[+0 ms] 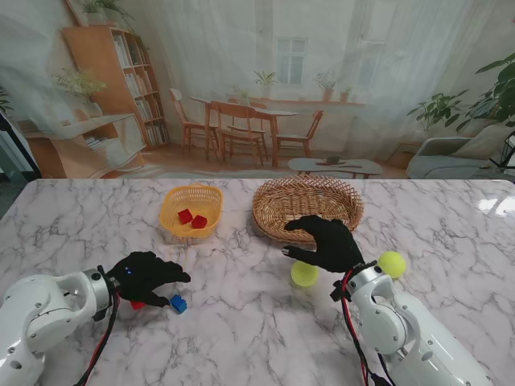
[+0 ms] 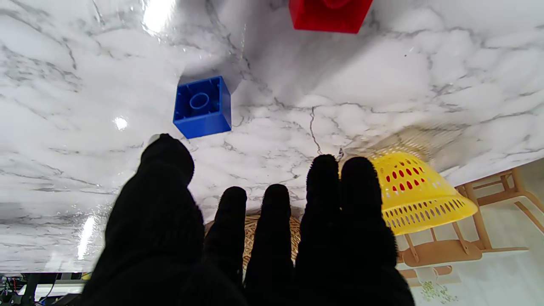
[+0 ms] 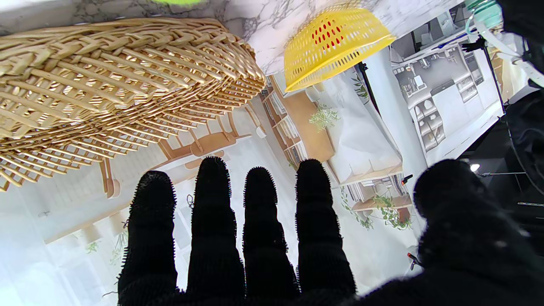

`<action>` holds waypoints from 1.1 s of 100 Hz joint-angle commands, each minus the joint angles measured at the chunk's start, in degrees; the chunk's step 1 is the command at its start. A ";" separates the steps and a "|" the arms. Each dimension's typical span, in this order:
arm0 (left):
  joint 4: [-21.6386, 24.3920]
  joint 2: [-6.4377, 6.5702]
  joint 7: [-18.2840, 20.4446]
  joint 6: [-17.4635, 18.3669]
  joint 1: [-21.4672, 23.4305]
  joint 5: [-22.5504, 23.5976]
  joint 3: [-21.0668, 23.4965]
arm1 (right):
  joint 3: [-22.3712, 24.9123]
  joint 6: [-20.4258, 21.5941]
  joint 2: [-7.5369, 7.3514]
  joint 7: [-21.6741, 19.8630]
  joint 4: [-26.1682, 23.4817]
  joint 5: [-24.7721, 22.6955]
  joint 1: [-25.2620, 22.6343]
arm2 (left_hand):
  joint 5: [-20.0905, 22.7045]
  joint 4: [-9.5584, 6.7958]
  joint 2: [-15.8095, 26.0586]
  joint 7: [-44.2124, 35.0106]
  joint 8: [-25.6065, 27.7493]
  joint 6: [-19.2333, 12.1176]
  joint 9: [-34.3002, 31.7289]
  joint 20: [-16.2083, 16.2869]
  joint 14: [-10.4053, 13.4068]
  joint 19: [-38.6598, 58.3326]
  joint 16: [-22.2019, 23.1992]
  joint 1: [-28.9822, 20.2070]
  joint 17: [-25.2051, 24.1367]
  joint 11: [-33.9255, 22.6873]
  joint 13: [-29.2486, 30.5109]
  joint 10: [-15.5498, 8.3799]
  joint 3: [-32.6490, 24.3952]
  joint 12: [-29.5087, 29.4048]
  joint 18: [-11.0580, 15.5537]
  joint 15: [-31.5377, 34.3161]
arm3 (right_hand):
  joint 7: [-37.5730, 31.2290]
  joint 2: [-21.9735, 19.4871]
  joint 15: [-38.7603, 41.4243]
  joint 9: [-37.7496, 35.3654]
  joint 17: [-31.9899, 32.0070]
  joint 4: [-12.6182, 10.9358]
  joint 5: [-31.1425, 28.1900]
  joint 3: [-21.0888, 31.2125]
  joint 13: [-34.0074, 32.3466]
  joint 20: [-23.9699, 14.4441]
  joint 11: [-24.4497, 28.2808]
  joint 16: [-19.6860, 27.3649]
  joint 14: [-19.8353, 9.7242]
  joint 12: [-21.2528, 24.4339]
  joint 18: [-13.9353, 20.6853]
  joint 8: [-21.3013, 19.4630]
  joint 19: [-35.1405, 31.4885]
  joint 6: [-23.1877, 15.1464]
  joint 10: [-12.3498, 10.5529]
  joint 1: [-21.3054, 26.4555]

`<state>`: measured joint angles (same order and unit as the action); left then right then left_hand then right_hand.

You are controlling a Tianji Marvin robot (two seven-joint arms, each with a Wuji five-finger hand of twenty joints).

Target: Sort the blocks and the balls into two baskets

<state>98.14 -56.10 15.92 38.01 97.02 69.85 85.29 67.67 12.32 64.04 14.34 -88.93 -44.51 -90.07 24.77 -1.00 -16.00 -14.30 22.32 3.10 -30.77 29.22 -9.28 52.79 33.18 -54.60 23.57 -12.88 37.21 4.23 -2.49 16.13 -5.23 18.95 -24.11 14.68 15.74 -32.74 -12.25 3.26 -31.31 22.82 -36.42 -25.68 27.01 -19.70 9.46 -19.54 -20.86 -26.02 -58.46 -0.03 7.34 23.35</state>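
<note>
Glossy marble tabletop [image 1: 241,322]: both knit-gloved hands, left hand [image 1: 145,277] and right hand [image 1: 326,241], splayed, empty; hollow blue block [image 2: 202,107]; woven wicker basket [image 1: 307,207].

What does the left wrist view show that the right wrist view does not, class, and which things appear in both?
Only the left wrist view shows the blue block and a red block lying on the marble table, with the left hand open over them. Only the right wrist view shows the open right hand and a sliver of a green ball. Both show the yellow basket, with red showing through its holes, and the wicker basket, though the left view catches just a strip between the fingers.
</note>
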 commanded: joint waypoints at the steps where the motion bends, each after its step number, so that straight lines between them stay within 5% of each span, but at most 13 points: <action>1: -0.23 0.25 1.82 0.52 0.28 -0.12 -0.53 | -0.07 -0.39 0.02 0.02 0.23 -0.12 -0.03 | 0.24 0.97 -1.22 0.17 0.46 -0.82 0.99 0.67 -0.09 1.47 0.42 -1.37 -0.36 0.85 0.68 -0.62 -0.35 0.14 1.63 0.98 | -0.38 -1.34 1.03 -0.57 0.35 -1.36 -1.46 0.40 -1.02 -0.42 -0.58 -0.56 -0.15 -0.39 -0.39 -1.22 -0.15 -1.87 0.15 -0.17; 63: -7.19 0.59 0.88 -3.55 -2.37 0.19 -5.84 | 0.05 -0.70 0.05 0.44 -0.24 -0.46 -0.38 | -0.98 0.19 -2.61 -0.06 1.10 -0.07 3.51 1.32 0.47 1.24 2.20 -0.93 -1.24 -0.60 0.28 -0.49 -1.52 0.83 1.91 1.93 | -0.42 -1.51 1.07 -0.41 0.34 -1.33 -1.44 0.62 -0.95 -0.47 -0.51 -0.58 -0.17 -0.39 -0.40 -1.23 -0.17 -1.88 0.19 -0.21; 96: -8.83 0.57 0.01 -3.97 -3.39 -0.89 -7.56 | 0.04 -1.05 0.05 0.41 -0.40 -0.51 -0.53 | 0.77 0.03 -0.79 -13.64 12.62 -3.58 -1.10 2.49 2.60 2.78 7.30 -4.06 -0.81 -6.48 2.34 -2.49 -4.35 9.84 3.38 4.29 | -0.44 -1.58 1.10 -0.37 0.32 -1.32 -1.59 0.55 -0.90 -0.46 -0.49 -0.57 -0.12 -0.37 -0.33 -1.23 -0.19 -1.77 0.22 -0.15; 110: -8.98 0.52 0.38 -4.46 -3.36 -1.80 -7.97 | -0.12 -1.18 0.04 0.17 -0.30 -0.38 -0.38 | 0.99 0.42 -0.72 -19.99 20.69 -3.67 -4.73 3.08 3.01 4.60 8.86 -9.11 0.48 -10.03 4.29 -2.66 -4.54 13.88 3.50 5.60 | -0.41 -1.62 1.09 -0.36 0.35 -1.31 -1.55 0.51 -0.88 -0.46 -0.52 -0.56 -0.14 -0.35 -0.32 -1.22 -0.19 -1.90 0.30 -0.15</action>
<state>89.81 -55.48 14.86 34.00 93.31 68.30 77.78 67.67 11.52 64.05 14.68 -89.24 -44.87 -90.37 24.00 -1.00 -16.76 -30.78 39.61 1.27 -31.42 30.71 -6.51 54.91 40.67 -59.82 23.31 -18.57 39.29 3.83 -6.30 26.89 -3.30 22.34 -24.11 14.68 15.74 -32.74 -12.25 3.26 -31.31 22.91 -36.42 -25.68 27.01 -19.70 9.46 -19.54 -20.86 -26.03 -58.46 -0.03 7.34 23.35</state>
